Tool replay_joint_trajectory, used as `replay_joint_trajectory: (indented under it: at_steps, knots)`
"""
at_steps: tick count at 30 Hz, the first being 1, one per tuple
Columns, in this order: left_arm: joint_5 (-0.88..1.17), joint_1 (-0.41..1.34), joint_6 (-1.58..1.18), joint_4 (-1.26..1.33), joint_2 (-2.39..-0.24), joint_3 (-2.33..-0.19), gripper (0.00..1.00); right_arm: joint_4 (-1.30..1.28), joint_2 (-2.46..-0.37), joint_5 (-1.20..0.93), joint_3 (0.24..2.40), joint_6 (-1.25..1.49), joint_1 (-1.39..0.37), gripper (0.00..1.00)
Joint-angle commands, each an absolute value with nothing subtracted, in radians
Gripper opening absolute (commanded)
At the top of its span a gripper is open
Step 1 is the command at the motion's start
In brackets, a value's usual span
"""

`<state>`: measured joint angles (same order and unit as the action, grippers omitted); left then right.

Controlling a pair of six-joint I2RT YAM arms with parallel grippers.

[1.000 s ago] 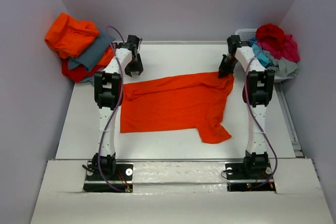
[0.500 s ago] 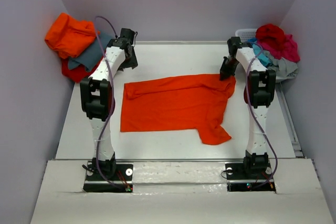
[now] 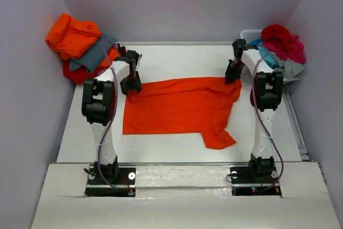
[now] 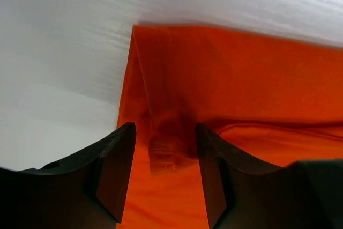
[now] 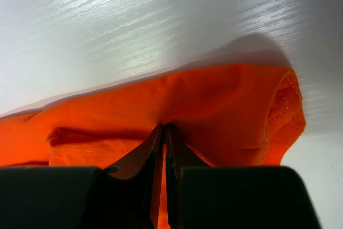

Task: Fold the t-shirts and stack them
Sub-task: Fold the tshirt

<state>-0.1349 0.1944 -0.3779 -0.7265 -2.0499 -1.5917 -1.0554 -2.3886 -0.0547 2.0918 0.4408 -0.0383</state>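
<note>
In the last second my left gripper [image 3: 132, 87] has swung from the far-left edge of the white table [image 3: 177, 57] down onto the far-left corner of the orange t-shirt [image 3: 179, 108]. Its jaws are partly open astride a ridge of cloth, not closed on it. My right gripper [image 3: 231, 73] stays pinched shut on the shirt's far-right corner. The shirt lies spread across mid-table, one sleeve trailing toward the near edge, inside pale lilac walls [image 3: 187, 4]. An orange, grey and red shirt pile [image 3: 80, 44] sits far left; crimson and turquoise shirts [image 3: 281, 44] fill the white basket [image 3: 247, 34] far right. Both arms reach forward, elbows raised.
</note>
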Motion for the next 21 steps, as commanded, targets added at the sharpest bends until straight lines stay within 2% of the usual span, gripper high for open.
replay_joint_trajectory:
  at_steps: [1, 10, 21]
  knots:
    - [-0.112, 0.192, -0.399, -0.684, -1.953, -1.539, 0.59, -1.039, -2.315, -0.015, 2.062, 0.453, -0.005, 0.12]
    - [-0.095, 0.192, -0.393, -0.664, -2.031, -1.561, 0.59, -1.026, -2.295, -0.018, 2.031, 0.443, -0.005, 0.12]
    - [-0.173, 0.192, -0.405, -0.741, -2.253, -1.807, 0.6, -1.017, -2.283, -0.029, 1.994, 0.442, -0.005, 0.11]
